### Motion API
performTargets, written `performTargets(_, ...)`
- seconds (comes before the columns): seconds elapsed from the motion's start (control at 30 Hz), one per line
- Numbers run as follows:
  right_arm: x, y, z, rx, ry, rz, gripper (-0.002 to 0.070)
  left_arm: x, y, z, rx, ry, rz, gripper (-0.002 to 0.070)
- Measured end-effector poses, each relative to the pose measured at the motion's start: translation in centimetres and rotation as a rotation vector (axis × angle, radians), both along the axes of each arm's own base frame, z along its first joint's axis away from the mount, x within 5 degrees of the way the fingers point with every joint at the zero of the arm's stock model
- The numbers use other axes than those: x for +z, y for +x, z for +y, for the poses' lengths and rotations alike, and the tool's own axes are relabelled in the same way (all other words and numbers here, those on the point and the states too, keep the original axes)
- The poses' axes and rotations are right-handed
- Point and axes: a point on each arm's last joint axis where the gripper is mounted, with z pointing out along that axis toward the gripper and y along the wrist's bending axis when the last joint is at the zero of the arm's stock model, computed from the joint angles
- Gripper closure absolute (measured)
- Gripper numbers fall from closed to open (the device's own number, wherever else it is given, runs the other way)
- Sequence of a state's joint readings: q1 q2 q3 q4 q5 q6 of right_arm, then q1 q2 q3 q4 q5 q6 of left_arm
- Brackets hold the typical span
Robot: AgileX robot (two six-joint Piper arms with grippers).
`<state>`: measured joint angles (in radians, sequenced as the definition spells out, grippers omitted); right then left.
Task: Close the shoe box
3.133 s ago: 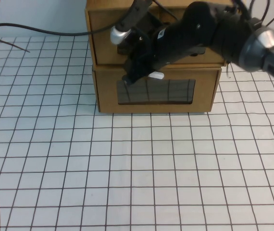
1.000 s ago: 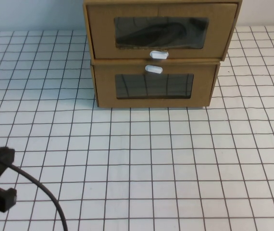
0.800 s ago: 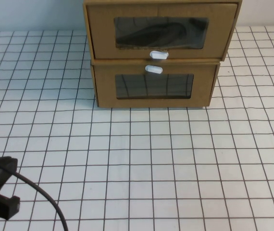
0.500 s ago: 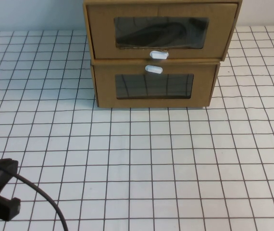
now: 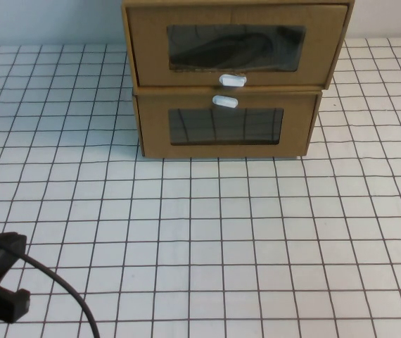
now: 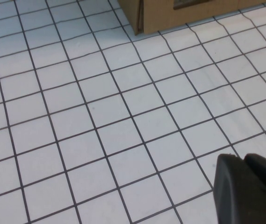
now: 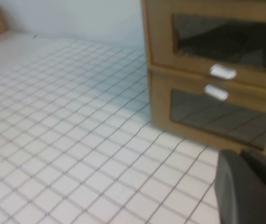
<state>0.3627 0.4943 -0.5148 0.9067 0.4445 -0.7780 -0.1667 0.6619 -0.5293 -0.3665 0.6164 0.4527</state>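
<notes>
The shoe box (image 5: pixel 236 44) is the upper of two stacked brown cardboard boxes at the back of the table. Its white pull tab (image 5: pixel 232 79) sits below its clear window, and a dark shoe shows inside. Its drawer front sits about flush with the box. It also shows in the right wrist view (image 7: pixel 217 39). My left gripper (image 5: pixel 0 278) is low at the front left, far from the box, shut and empty; the left wrist view shows its fingertips (image 6: pixel 242 161) together. My right gripper (image 7: pixel 239 156) is shut and empty, off to the right of the boxes, outside the high view.
The lower cardboard box (image 5: pixel 226 130) has its white tab (image 5: pixel 225 102) above its window. A black cable (image 5: pixel 67 296) trails from the left arm. The white gridded table (image 5: pixel 221 232) stretches in front of the boxes.
The right arm, which was at the box fronts three seconds ago, has pulled out of the high view. The left gripper has moved down and across to the front left.
</notes>
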Motion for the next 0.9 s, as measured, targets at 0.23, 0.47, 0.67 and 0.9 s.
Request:
performTargets(0.23,-3.7,0.8,-0.5,-0.087,-0.042,0.041,0.0689,0.0,0.0,0.0,0.000,0.000,0.000,0.0677)
performTargets(0.47,-7.0,0.9,-2.4,-0.269,-0.109,-0.113,0.0689,0.0,0.0,0.0,0.000,-0.001,0.000,0.0677)
performTargets(0.67,-6.9,-0.1,-3.7,-0.374,-0.067,-0.231,0.0689,0.0,0.0,0.0,0.000,0.004,-0.001,0.0677)
performTargets(0.9,-7.7,-0.9,-5.2,-0.528,-0.017,-0.302,0.0689,0.0,0.0,0.1,0.000,0.013,-0.002,0.0677)
